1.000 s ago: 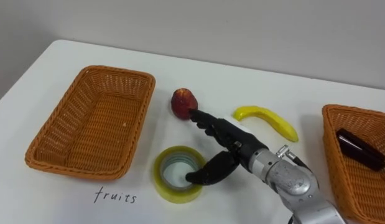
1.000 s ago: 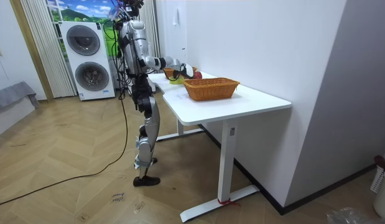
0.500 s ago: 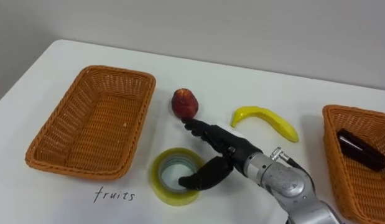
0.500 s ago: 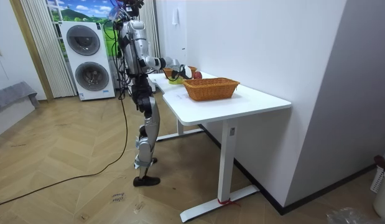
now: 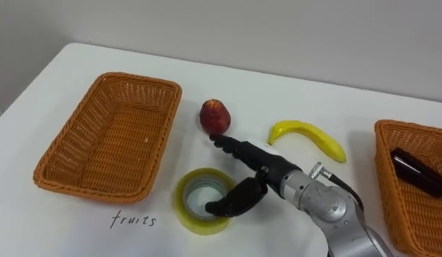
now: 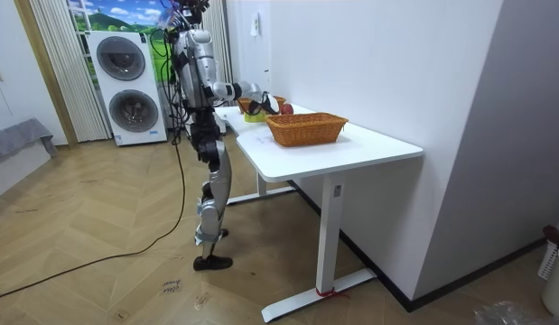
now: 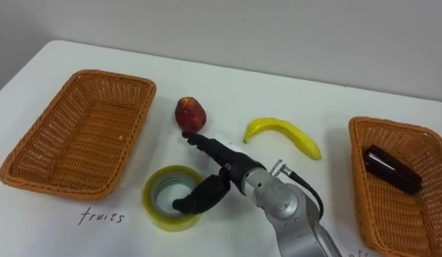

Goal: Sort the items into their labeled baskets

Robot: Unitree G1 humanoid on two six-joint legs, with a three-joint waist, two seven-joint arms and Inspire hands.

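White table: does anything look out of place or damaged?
Nothing is spilled or damaged. The yellow roll of tape lies unsorted beside the empty left wicker basket, far from the right wicker basket holding a dark object; the robot hand reaches over it.

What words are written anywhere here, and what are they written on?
"fruits": handwritten on the white table, just in front of the left basket.
A bit of writing on the table in front of the right basket: cut off at the right eye view's lower edge, unreadable.
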